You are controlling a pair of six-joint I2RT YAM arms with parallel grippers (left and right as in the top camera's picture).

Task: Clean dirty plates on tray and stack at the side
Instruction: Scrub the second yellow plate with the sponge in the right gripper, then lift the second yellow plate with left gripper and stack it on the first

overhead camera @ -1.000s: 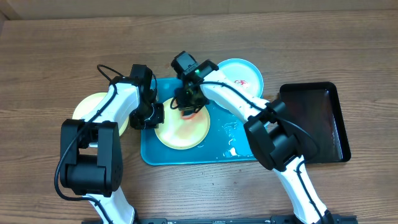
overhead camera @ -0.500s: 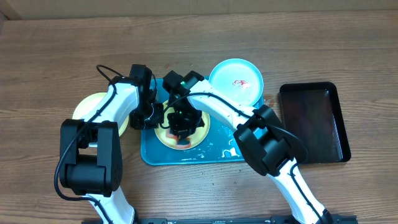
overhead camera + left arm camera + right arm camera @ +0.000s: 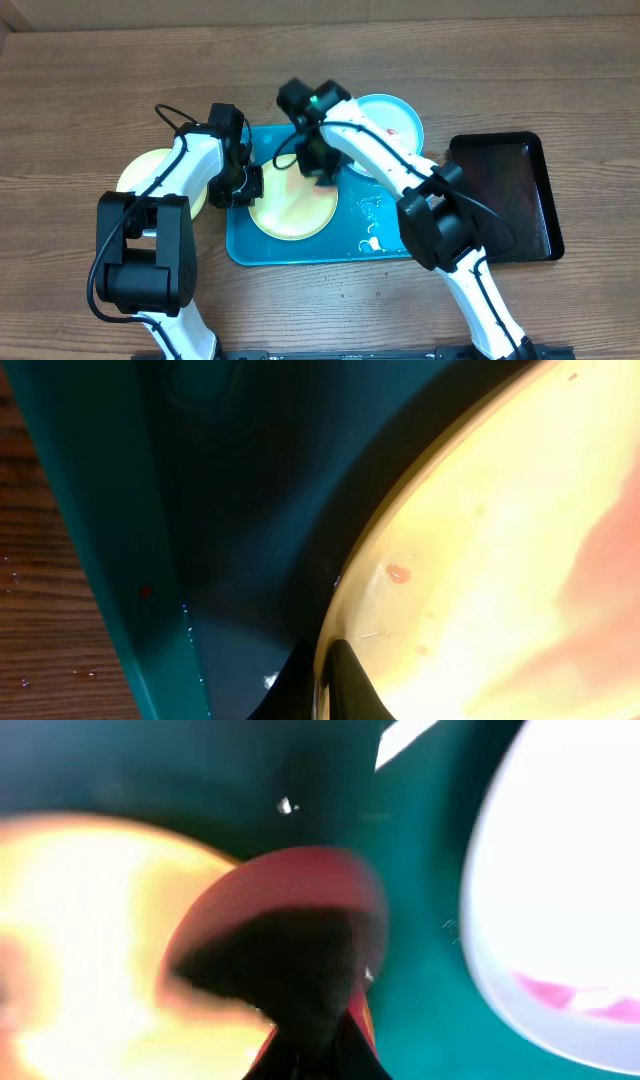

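Note:
A pale yellow-green plate (image 3: 293, 208) lies on the turquoise tray (image 3: 360, 245), with a faint red smear on it in the left wrist view (image 3: 500, 540). My left gripper (image 3: 240, 186) is shut on that plate's left rim, one finger on each side (image 3: 325, 660). My right gripper (image 3: 322, 170) is shut on a red wiping pad (image 3: 290, 905) over the plate's far edge. The light blue plate (image 3: 385, 128) with a red smear sits at the tray's far right corner and shows blurred in the right wrist view (image 3: 560, 870). A second yellow-green plate (image 3: 150, 178) lies on the table left of the tray.
A black rectangular tray (image 3: 510, 195) lies at the right of the turquoise tray. Wet spots and white flecks (image 3: 370, 240) lie on the turquoise tray's right part. The table is brown wood (image 3: 80, 90).
My right gripper with the red pad swept down onto the middle of the yellow-green plate, then back up to its far edge. My left gripper has stayed on the rim.

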